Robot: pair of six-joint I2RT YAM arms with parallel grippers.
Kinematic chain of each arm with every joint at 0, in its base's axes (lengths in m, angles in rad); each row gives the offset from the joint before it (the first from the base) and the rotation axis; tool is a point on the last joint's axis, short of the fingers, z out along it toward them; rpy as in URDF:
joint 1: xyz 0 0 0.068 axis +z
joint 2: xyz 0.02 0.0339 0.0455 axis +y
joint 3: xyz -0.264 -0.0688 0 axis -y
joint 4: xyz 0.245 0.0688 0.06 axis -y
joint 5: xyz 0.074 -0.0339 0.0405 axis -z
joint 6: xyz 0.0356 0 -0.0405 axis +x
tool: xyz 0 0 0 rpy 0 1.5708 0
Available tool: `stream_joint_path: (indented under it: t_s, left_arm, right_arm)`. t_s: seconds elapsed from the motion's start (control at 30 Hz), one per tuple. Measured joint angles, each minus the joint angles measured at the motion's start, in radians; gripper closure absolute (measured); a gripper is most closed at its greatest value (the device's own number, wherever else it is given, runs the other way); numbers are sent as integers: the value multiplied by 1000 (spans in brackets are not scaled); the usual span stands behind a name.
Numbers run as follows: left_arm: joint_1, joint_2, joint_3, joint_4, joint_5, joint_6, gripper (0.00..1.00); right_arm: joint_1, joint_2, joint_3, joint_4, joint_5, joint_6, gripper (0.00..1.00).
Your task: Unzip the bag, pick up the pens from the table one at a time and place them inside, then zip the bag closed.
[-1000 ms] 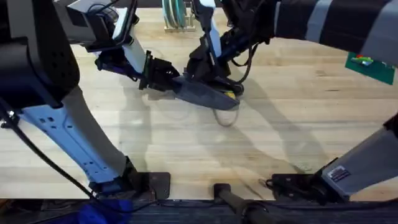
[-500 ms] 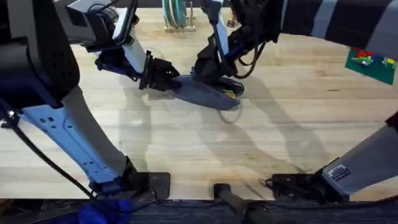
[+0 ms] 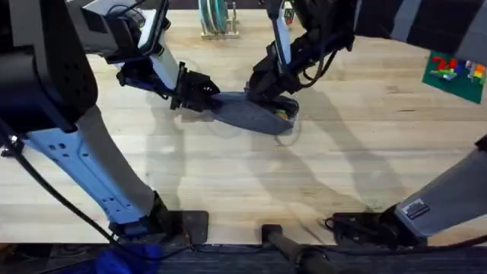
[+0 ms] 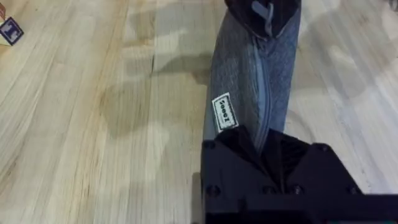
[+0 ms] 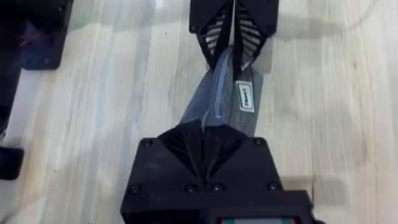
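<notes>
Overhead: right gripper (image 3: 272, 89), pinched on the zipper, has slid farther from left gripper (image 3: 199, 94), which stays clamped on the bag (image 3: 247, 113). Looks like it's zipping closed.

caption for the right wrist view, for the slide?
Both grippers, right and left, pinch the grey-blue bag on the table.

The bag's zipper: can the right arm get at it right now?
Probably yes. The right gripper is already down on the middle of the bag, shut on it right at the zipper. The left gripper clamps one end, leaving the zipper line between them free.
</notes>
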Motion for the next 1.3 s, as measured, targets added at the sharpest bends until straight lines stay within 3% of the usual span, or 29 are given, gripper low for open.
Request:
stream_joint_path:
  t_s: [1.3]
  left_arm:
    - [0,0,0,5,5,0,959]
  right_arm:
    - [-121,-1,0,-255,112,-35,969]
